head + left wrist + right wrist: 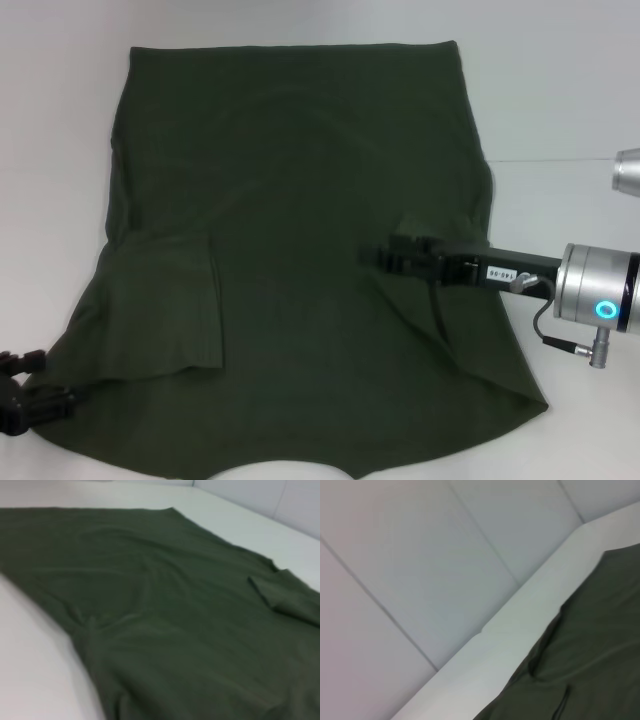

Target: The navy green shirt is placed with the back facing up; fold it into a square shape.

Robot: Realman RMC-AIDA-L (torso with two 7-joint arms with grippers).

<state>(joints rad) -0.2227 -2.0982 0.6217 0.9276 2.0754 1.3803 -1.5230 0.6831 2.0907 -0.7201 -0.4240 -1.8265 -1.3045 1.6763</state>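
Note:
The navy green shirt (300, 180) lies flat on the white table (560, 90), plain side up, hem at the far side. Its left sleeve (170, 300) is folded inward onto the body. My right gripper (380, 258) reaches in from the right and sits over the shirt's middle, by the right sleeve, which is turned inward. My left gripper (25, 400) is low at the shirt's near left corner. The left wrist view shows the shirt (150, 605) spread out with a folded flap (285, 595) at its far side. The right wrist view catches the shirt's edge (590, 655).
Bare white table surrounds the shirt on the left, right and far sides. A pale panelled wall (420, 555) rises behind the table edge. A silver part of the robot (628, 170) shows at the right border.

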